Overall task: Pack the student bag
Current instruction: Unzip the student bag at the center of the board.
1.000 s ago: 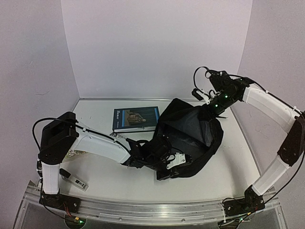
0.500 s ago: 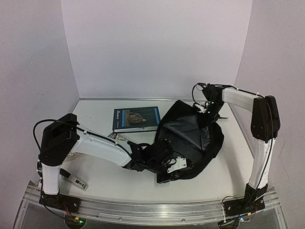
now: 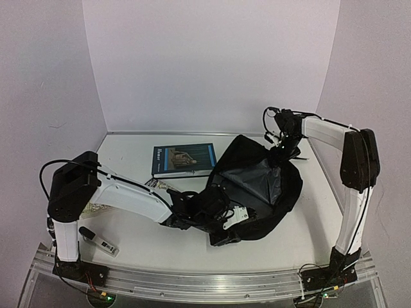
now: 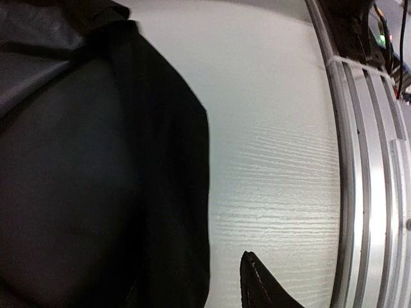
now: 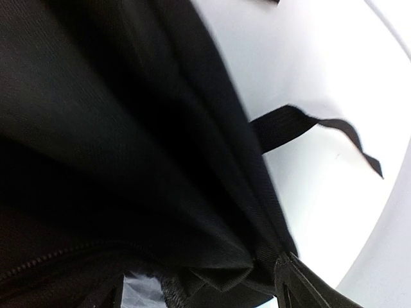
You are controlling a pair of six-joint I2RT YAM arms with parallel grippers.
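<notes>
Clearly the hold on the bag is changing at one end. A second ago the right arm was stretched out high with its gripper at the far rim; now that arm is folded back on itself, and the right gripper sits a little lower at the same rim. Its wrist view shows its fingers spread, with a fold of black cloth lying between them rather than pinched. The left gripper has stayed at the bag's near left edge, but only one fingertip shows in its own view, just beside the cloth — whether those jaws are spread or closed I cannot tell. The bag has hardly shifted: it lies right of the table's middle, mouth gaping, grey lining showing. The book is where it was, just behind and left of the bag — outside it. So the mouth looks readied, and the packing itself seems not yet begun.
</notes>
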